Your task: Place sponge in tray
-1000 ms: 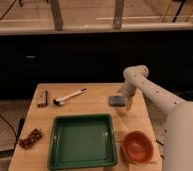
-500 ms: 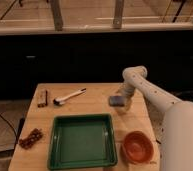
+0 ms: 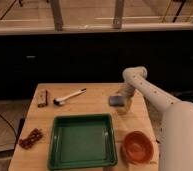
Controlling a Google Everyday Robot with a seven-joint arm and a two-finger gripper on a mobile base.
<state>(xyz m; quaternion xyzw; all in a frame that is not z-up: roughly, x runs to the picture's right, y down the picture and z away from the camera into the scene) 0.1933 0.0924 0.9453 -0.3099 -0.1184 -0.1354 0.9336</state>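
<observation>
**Gripper down at the sponge, tray waiting empty**

Here we are at the wooden table [image 3: 97, 105], and the action sits on its far right side. The sponge [image 3: 116, 102], a small blue-grey pad, lies flat on the wood near the back right corner, well apart from the tray [image 3: 56, 145]. The white arm [image 3: 151, 93] reaches in from the right, bends at its elbow and drops straight down, putting the gripper [image 3: 123, 97] right at the sponge's right edge. Its jaws are spread wide and hold nothing. Whether a fingertip touches the pad, I cannot tell from this angle.

The dark-green tray takes the front middle of the table, square to the edge, nothing inside it. Just to its right sits a round orange-red bowl [image 3: 137, 146]. Over on the left, a brown block [image 3: 43, 98] lies near the back edge, a white-handled utensil [image 3: 70, 96] slants beside it, and a dark brown cluster [image 3: 30, 138] rests near the front left corner.
</observation>
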